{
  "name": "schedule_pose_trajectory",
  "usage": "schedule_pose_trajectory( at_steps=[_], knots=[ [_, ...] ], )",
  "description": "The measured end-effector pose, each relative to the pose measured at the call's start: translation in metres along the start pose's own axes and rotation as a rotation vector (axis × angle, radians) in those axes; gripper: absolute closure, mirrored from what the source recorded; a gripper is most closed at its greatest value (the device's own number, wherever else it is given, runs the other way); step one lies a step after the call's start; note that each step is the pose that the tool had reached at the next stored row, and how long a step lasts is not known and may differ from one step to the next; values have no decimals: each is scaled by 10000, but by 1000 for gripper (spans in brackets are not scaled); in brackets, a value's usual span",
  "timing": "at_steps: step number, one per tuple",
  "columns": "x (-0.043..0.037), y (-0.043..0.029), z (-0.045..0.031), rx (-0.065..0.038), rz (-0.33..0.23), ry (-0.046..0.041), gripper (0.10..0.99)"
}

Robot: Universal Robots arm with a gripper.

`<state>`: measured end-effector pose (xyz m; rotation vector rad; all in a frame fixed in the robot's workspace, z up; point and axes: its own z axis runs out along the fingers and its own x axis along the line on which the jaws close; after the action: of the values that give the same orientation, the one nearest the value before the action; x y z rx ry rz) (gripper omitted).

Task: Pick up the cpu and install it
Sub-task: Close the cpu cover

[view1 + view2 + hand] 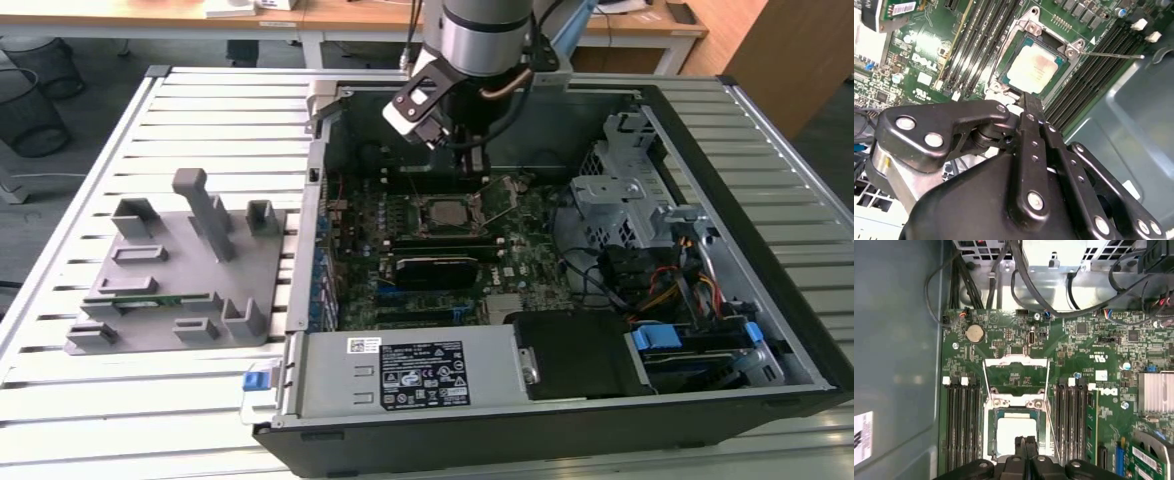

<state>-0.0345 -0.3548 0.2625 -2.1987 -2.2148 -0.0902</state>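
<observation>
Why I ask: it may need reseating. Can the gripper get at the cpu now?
Probably yes: the cpu lies uncovered, its retention frame swung open, and the gripper hangs close above it.

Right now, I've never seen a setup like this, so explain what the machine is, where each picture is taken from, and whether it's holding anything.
It's a robot arm over an open computer case on a slatted table. The exterior view looks from off the arm; both wrist views ride on the arm, facing the motherboard. The cpu sits in its socket, hold-down frame open. The end effector is shut near it, holding nothing. A grey tray lies at the exterior view's left.
</observation>
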Motion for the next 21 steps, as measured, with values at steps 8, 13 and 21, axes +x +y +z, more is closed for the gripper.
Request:
schedule_pose_trajectory(
  at_steps=[8,13,21],
  knots=[
    [-1,114,-6,74,-182,8,980],
    [1,198,6,101,-358,12,980],
    [34,248,26,109,-407,13,980]
  ],
)
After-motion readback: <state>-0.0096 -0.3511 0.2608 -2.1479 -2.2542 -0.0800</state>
